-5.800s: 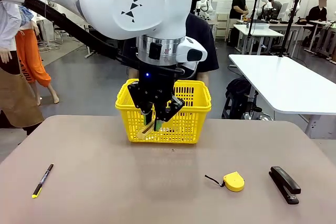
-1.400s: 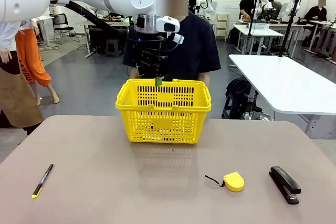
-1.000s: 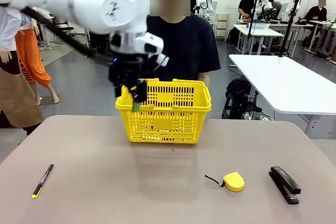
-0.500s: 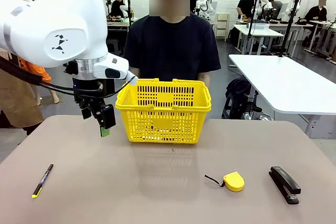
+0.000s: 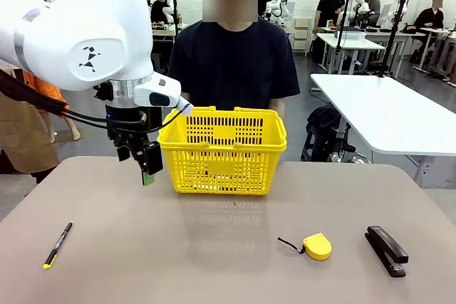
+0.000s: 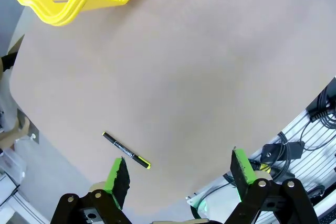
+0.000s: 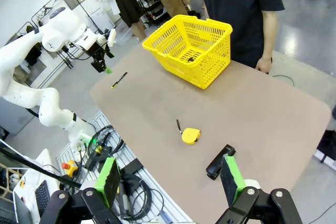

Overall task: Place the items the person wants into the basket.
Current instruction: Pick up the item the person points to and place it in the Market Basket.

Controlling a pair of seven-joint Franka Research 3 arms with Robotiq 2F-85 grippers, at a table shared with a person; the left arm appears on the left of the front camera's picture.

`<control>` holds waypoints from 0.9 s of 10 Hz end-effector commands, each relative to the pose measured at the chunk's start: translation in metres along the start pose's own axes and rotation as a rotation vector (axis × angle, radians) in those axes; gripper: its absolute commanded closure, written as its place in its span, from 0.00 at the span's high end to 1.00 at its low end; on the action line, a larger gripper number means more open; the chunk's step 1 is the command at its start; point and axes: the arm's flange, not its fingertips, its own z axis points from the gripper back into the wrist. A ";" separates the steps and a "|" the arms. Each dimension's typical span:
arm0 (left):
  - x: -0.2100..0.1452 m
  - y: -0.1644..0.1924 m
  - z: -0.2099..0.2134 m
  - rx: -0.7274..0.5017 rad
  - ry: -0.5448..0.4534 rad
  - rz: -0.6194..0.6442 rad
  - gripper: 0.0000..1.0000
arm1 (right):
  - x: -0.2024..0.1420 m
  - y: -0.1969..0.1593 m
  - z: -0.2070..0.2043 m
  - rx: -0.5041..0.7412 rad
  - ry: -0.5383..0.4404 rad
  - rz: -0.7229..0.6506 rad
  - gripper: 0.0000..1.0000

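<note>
L gripper [image 5: 146, 165] jaws apart, empty, hangs just beside basket [image 5: 221, 149] left wall. Target pen [image 5: 58, 245] lies on table [image 5: 214, 254] well apart, nearer robot & further left; long axis approx near-far, yellow tip robot-side. R gripper [image 7: 170, 179] also apart, empty, much farther off.

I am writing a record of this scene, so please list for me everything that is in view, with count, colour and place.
table: one, brown, between robot and person
basket: one, yellow, far middle of table; something dark inside, unclear
pen: one, black with yellow tip, near left of table
tape measure: one, yellow, near side, right of centre
stapler: one, black, near right
person: one, navy T-shirt, behind basket
left gripper: one, black with green pads, beside basket's left, jaws open, empty
right gripper: one, same colours, high above table, jaws open, empty
</note>
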 end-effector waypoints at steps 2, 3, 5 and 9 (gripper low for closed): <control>0.000 0.000 0.000 0.000 0.000 0.000 1.00 | 0.003 0.001 0.001 0.019 -0.019 0.018 1.00; -0.038 0.015 0.025 -0.155 -0.071 -0.094 1.00 | 0.003 0.001 0.001 0.019 -0.019 0.018 1.00; -0.128 0.057 0.074 -0.250 -0.283 -0.231 1.00 | 0.003 0.001 0.001 0.019 -0.019 0.018 1.00; -0.267 0.175 0.102 -0.409 -0.634 -0.184 1.00 | 0.003 0.001 0.001 0.019 -0.019 0.018 1.00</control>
